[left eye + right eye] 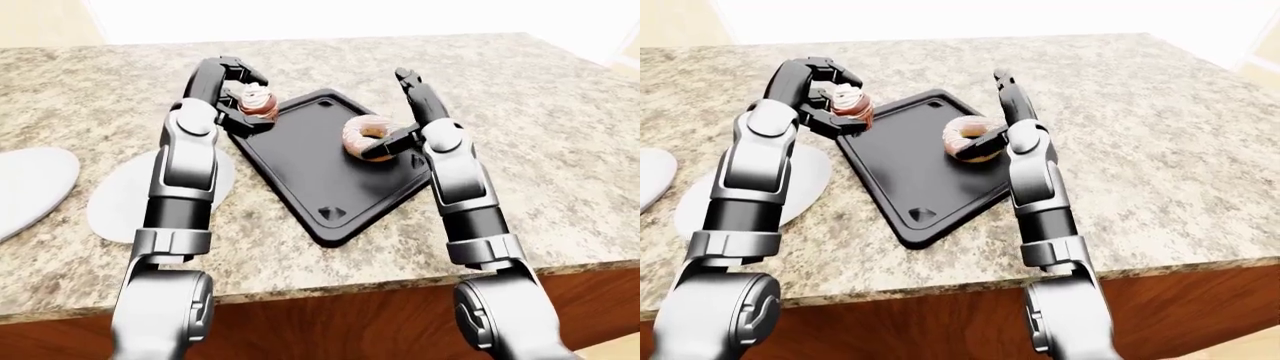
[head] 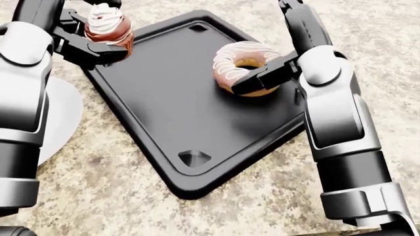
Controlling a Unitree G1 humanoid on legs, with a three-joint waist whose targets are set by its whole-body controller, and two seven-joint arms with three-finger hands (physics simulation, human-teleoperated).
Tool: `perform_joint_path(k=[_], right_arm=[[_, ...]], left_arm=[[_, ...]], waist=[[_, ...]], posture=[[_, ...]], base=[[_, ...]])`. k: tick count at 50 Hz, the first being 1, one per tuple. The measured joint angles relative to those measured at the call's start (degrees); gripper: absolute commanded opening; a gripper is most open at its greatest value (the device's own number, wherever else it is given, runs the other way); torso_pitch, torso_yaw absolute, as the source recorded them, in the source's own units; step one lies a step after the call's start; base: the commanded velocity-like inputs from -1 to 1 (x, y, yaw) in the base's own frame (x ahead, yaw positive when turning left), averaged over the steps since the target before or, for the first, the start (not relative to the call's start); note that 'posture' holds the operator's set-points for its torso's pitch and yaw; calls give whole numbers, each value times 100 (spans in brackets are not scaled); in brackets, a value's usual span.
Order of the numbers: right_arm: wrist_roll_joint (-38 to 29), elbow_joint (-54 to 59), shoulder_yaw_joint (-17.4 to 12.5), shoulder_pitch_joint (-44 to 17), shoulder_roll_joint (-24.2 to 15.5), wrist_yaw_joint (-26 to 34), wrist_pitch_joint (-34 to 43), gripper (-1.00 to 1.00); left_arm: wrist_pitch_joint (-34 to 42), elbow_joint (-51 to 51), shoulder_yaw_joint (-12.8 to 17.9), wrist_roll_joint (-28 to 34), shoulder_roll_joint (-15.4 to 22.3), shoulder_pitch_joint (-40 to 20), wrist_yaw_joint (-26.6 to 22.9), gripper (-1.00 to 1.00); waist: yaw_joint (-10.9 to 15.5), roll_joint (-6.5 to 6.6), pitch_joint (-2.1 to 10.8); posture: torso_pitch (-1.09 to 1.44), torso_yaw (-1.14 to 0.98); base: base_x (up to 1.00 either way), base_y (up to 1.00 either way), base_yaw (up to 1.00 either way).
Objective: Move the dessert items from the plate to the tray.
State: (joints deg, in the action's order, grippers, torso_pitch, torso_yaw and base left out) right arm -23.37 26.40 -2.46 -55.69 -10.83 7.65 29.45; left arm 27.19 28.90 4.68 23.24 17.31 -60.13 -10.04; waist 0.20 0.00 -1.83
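Note:
A black tray (image 2: 164, 108) lies cornerwise on the granite counter. A pink-frosted donut (image 2: 244, 65) with white stripes sits tilted over the tray's right part; whether it rests on the tray I cannot tell. My right hand (image 2: 270, 51) is open: its fingers (image 2: 299, 22) point straight up, away from the donut, and its thumb lies along the donut's lower right side. My left hand (image 2: 92, 37) is shut on a chocolate cupcake (image 2: 108, 27) with white cream, held above the tray's upper left edge.
A white plate (image 1: 125, 199) lies on the counter left of the tray, under my left forearm. A second white plate (image 1: 25, 187) shows at the left edge. The counter's near edge (image 1: 330, 281) runs along the bottom.

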Motion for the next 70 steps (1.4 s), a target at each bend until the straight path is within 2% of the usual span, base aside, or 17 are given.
perform_joint_path(k=[5, 10, 13, 26, 31, 40, 41, 42, 43, 44, 45, 46, 65, 70], right_arm=[[10, -60, -15, 13, 11, 45, 45, 100], [355, -255, -303, -144, 12, -86, 243, 100], [656, -350, -380, -265, -107, -272, 326, 100], [1389, -589, -365, -343, -310, -751, 419, 100], [1479, -631, -328, -315, -335, -802, 439, 100], [1486, -655, -293, -283, -327, -801, 459, 100], [1486, -659, -297, -284, -326, -800, 459, 100], [1484, -665, -295, -282, -327, -797, 455, 100], [1481, -673, -292, -280, -329, -796, 454, 100], [1480, -682, -296, -278, -330, -793, 456, 100], [1484, -684, -302, -281, -330, -788, 457, 100], [1487, -682, -305, -284, -332, -786, 457, 100], [1503, -663, -302, -288, -337, -781, 459, 100], [1596, -899, -382, -269, -392, -763, 554, 100]], left_arm=[[-22, 53, -4, 13, -10, -28, 18, -44], [150, -202, -66, 67, -106, -14, -32, -44], [221, -235, -123, 115, -193, -77, -54, -43], [-10, 302, -355, 397, -641, -80, 184, -40], [-148, 653, -359, 475, -737, -95, 263, -40], [-251, 657, -357, 529, -773, -117, 310, -37], [-261, 662, -362, 536, -774, -118, 311, -32], [-267, 658, -370, 546, -775, -112, 308, -4], [-270, 647, -378, 558, -778, -101, 300, 5], [-269, 633, -383, 569, -784, -89, 290, 50], [-265, 620, -391, 582, -789, -76, 276, 63], [-262, 607, -397, 594, -793, -66, 261, 100], [-261, 584, -338, 645, -771, -109, 237, 100], [276, -539, -140, 460, -504, 61, -227, 100]], waist=[[-2, -1, 3], [12, 0, -26], [17, -16, -17], [20, -70, -5], [17, -93, -24], [25, -92, -17], [26, -92, -13], [26, -92, -10], [26, -91, -9], [27, -91, -9], [27, -92, -9], [27, -93, -10], [32, -97, -14], [10, -87, -64]], posture=[[0, 0], [0, 0], [0, 0], [0, 0], [0, 0], [0, 0], [0, 0], [0, 0], [0, 0], [0, 0], [0, 0], [0, 0], [0, 0], [0, 0]], base=[[0, 0, 0], [0, 0, 0], [0, 0, 0], [0, 0, 0], [0, 0, 0], [0, 0, 0], [0, 0, 0], [0, 0, 0], [0, 0, 0], [0, 0, 0], [0, 0, 0], [0, 0, 0], [0, 0, 0], [0, 0, 0]])
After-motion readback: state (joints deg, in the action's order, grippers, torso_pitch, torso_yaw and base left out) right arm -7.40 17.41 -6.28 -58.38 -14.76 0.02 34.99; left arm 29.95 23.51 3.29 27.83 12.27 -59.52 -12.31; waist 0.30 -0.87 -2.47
